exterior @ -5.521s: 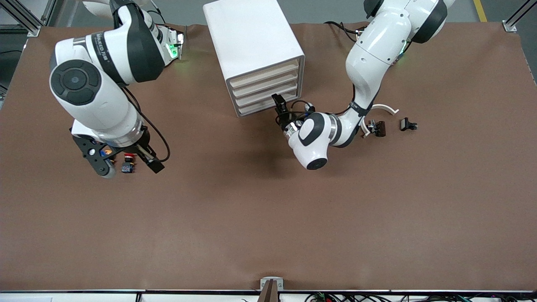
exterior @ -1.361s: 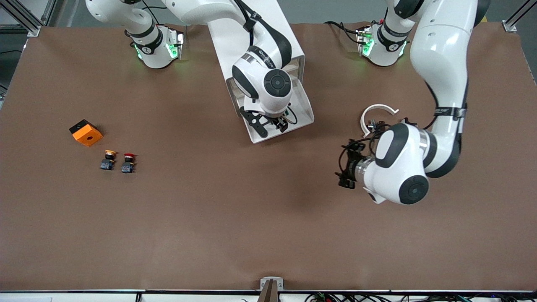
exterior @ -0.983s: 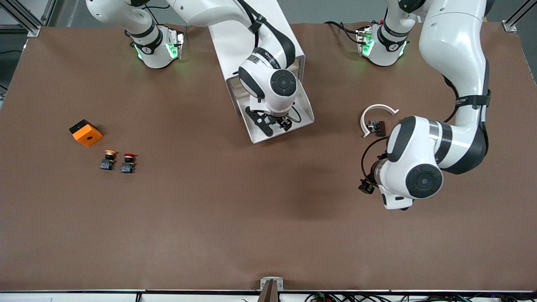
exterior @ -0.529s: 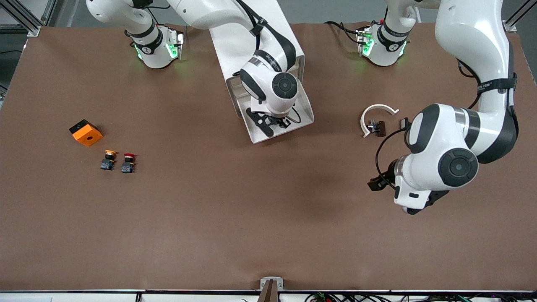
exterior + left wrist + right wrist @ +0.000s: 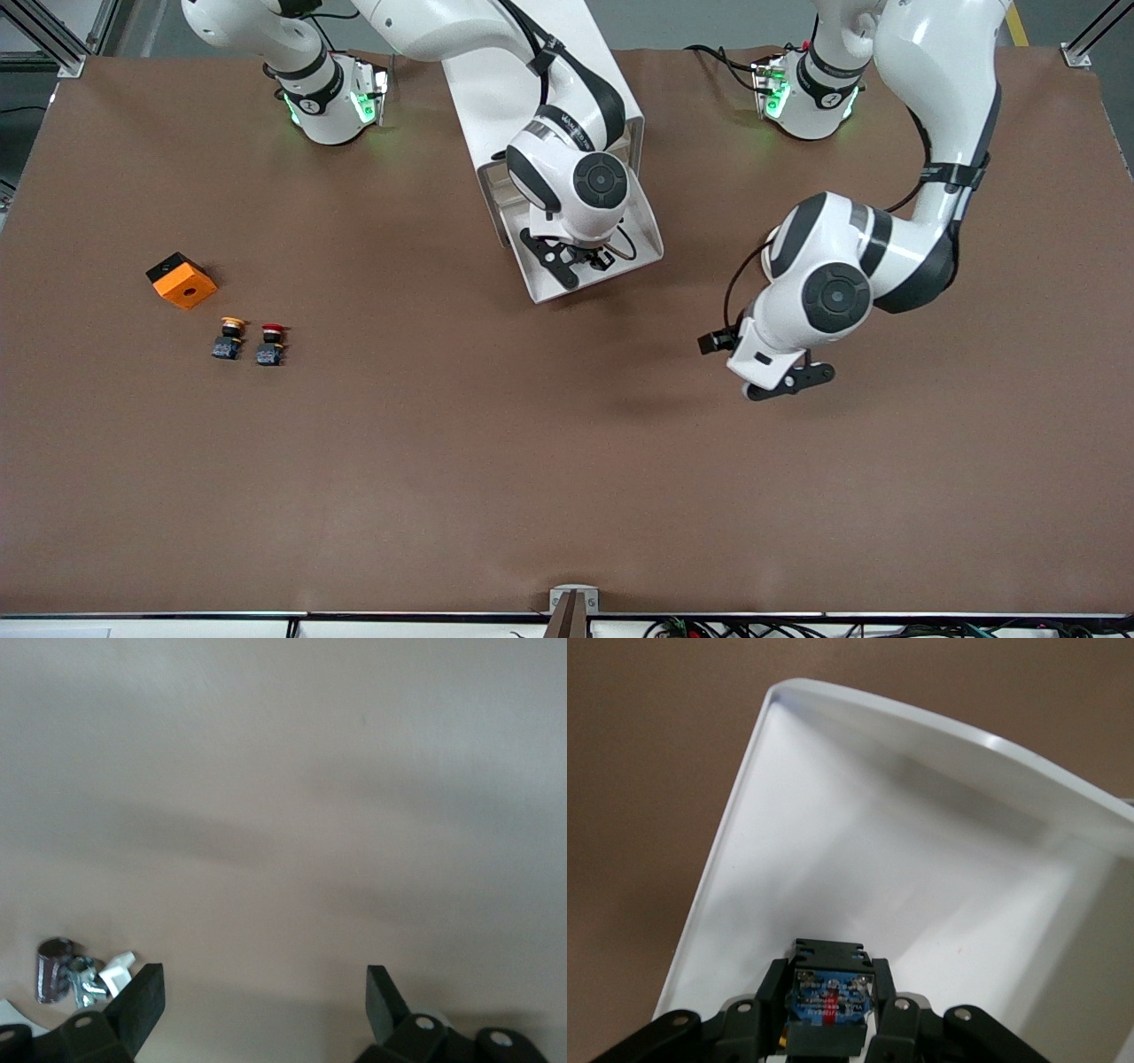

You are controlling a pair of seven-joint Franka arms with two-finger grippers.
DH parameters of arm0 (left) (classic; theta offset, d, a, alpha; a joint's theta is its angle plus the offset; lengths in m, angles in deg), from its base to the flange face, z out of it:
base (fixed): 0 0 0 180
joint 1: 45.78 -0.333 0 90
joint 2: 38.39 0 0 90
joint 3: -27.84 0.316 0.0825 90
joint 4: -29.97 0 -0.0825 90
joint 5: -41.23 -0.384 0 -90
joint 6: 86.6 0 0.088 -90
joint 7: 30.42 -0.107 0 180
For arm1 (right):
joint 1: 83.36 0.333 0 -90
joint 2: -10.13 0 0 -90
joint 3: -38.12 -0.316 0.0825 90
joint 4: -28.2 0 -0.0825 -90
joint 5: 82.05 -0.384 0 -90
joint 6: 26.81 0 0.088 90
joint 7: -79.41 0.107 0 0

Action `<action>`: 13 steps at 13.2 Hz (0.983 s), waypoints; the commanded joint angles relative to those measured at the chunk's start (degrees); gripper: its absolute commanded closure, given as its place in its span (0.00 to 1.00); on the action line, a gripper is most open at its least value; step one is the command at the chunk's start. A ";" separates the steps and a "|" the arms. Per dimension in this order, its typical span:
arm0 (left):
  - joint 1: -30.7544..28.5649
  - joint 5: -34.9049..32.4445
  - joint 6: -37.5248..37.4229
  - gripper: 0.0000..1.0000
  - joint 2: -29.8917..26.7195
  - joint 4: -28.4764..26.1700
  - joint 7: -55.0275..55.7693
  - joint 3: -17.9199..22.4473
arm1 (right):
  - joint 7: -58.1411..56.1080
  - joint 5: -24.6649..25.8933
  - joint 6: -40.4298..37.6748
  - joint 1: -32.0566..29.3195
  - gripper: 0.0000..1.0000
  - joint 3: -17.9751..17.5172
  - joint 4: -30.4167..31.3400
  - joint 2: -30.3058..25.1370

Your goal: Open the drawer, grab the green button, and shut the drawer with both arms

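Pinching the button point(image 5: 829, 1003) between its fingers, the right gripper point(image 5: 580, 260) sits inside the pulled-out drawer point(image 5: 647, 232) of the white cabinet point(image 5: 496, 80); judged: opening done, button grasped, lift-out and closing left. Left gripper point(image 5: 266, 1005), fingers spread and empty, hangs over bare brown table point(image 5: 496, 461) toward the left arm's end. Yellow-capped button point(image 5: 229, 338), red-capped button point(image 5: 269, 344) and orange block point(image 5: 181, 280) lie toward the right arm's end.

Right tool point(image 5: 829, 1028) lowered inside the open drawer point(image 5: 859, 859), fingers point(image 5: 893, 1014) clamped on the dark block of the button point(image 5: 828, 992), wrist pointing straight down. Right arm point(image 5: 496, 40) stretched from its base across the top of the cabinet point(image 5: 496, 106). Left tool point(image 5: 261, 1014) hanging over bare surface point(image 5: 292, 797), fingers point(image 5: 142, 1001) spread wide with nothing between them. Left arm point(image 5: 939, 80) folded at the elbow, wrist turned downward.
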State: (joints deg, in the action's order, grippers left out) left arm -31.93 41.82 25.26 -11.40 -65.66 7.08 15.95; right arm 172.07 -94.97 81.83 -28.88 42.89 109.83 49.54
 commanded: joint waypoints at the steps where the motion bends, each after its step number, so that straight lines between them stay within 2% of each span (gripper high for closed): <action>1: -0.58 -0.15 5.97 0.00 -4.31 -9.10 -0.24 -1.46 | -6.06 -4.73 -7.53 -5.16 1.00 -0.38 -1.55 -4.07; 3: -0.67 0.29 12.30 0.00 -4.84 -13.50 2.65 -3.39 | -14.14 -7.81 -13.95 -10.69 1.00 -0.38 -1.56 -8.11; 7: 0.03 0.73 18.30 0.00 -3.09 -16.77 12.23 -7.25 | -33.20 -6.95 -23.90 -20.45 1.00 0.15 -1.03 -12.42; 10: 0.12 0.82 18.57 0.00 -2.30 -18.09 16.54 -10.77 | -48.58 -0.38 -26.64 -26.00 0.99 0.24 1.24 -14.88; 13: 0.03 0.82 18.66 0.00 -2.47 -21.07 17.70 -14.20 | -61.77 5.17 -21.92 -29.86 0.99 0.24 9.49 -20.15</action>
State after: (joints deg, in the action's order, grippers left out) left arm -31.47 41.97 42.68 -13.08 -84.29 24.04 3.47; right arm 116.96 -92.65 56.45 -56.71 44.05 111.53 35.18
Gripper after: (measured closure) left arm 0.000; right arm 0.577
